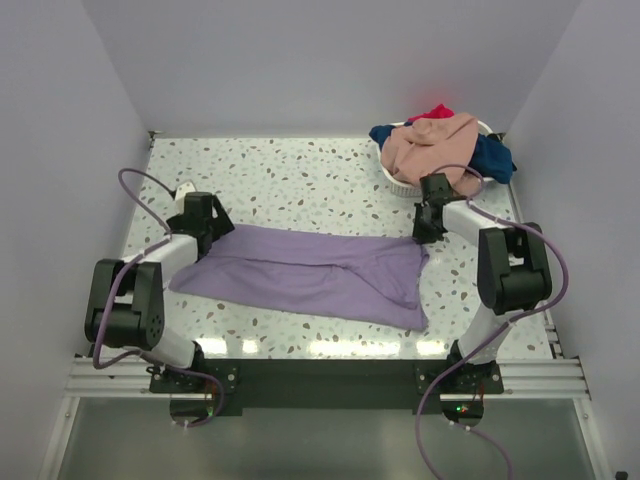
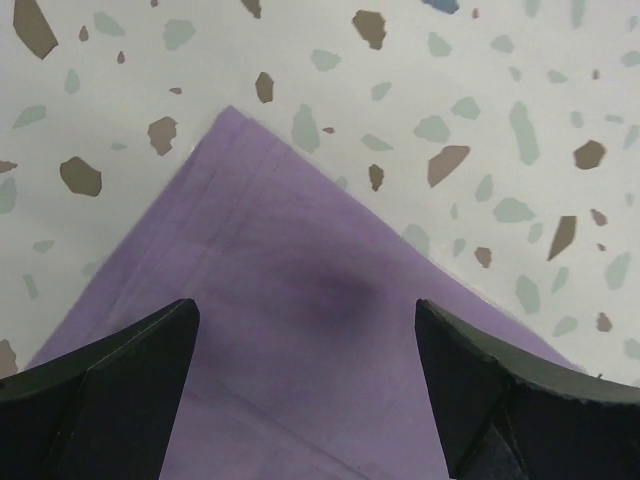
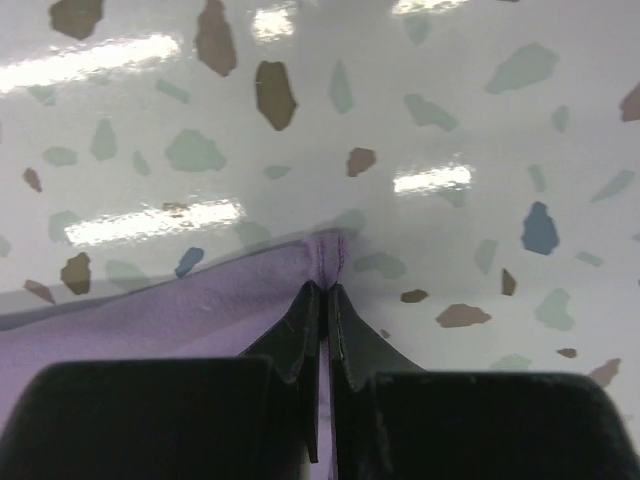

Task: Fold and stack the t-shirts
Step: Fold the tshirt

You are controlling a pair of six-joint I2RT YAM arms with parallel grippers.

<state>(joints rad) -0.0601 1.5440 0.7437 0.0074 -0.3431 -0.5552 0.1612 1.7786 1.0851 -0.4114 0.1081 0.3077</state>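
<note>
The lavender-purple t-shirt lies spread across the middle of the table. My left gripper is open just above its far left corner, its fingers apart over the fabric. My right gripper is shut on the shirt's far right corner, pinching a hemmed fold. Peach-pink, navy blue and red shirts sit heaped in the basket at the back right.
A white oval basket stands at the back right corner, just behind my right gripper. White walls enclose the speckled table on three sides. A black rail runs along the near edge.
</note>
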